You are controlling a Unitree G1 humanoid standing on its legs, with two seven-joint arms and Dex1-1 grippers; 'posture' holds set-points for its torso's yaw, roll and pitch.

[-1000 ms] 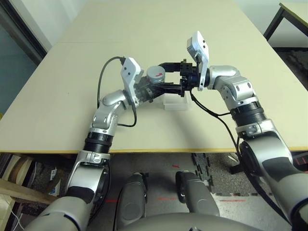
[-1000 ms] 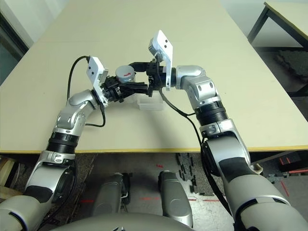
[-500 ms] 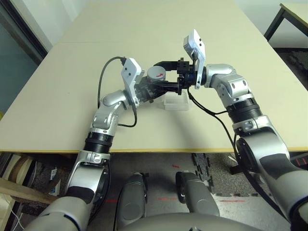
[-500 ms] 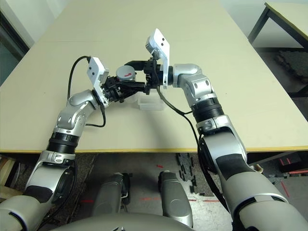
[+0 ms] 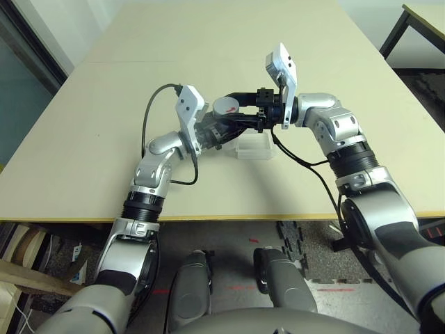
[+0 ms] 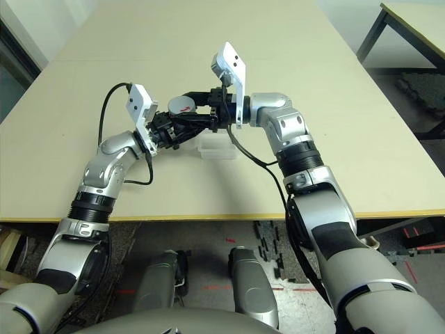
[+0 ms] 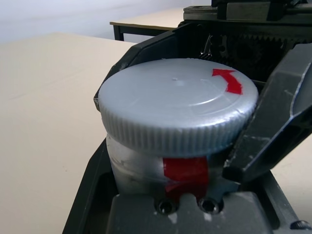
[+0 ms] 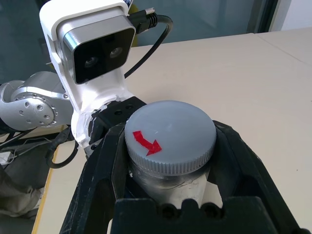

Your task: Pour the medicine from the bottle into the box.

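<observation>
Left eye view: both arms meet over the tan table (image 5: 97, 125), raised above it. The left gripper (image 5: 214, 132) is closed on the body of the bottle (image 5: 217, 127), held upright. The grey cap (image 5: 225, 106) with its red mark sits on top of the bottle. The right gripper (image 5: 235, 111) comes in level from the right, its black fingers narrowed onto the cap's rim. The box (image 5: 254, 147), clear plastic, sits on the table just below and slightly right of both grippers, apart from them. Medicine cannot be made out.

Right eye view: same layout. The cap (image 6: 182, 104) lies between the right gripper's fingers (image 6: 191, 94); the left gripper (image 6: 169, 132) is below it on the bottle. The box (image 6: 217, 148) rests on the table under the right wrist, untouched.

Left wrist view: the bottle (image 7: 141, 163) stands between the left gripper's own fingers, red label band just below the cap. The cap (image 7: 178, 105) is still on, red arrow near the far edge. The right gripper's black fingers (image 7: 273, 122) press against the cap's ribbed rim on both sides.

Right wrist view: the cap (image 8: 169, 134) sits between the right gripper's fingers (image 8: 105, 165), clamped at the rim, red arrow facing up. The silver bottle body (image 8: 165, 181) shows under it. The left wrist camera housing (image 8: 90, 44) is just behind.
</observation>
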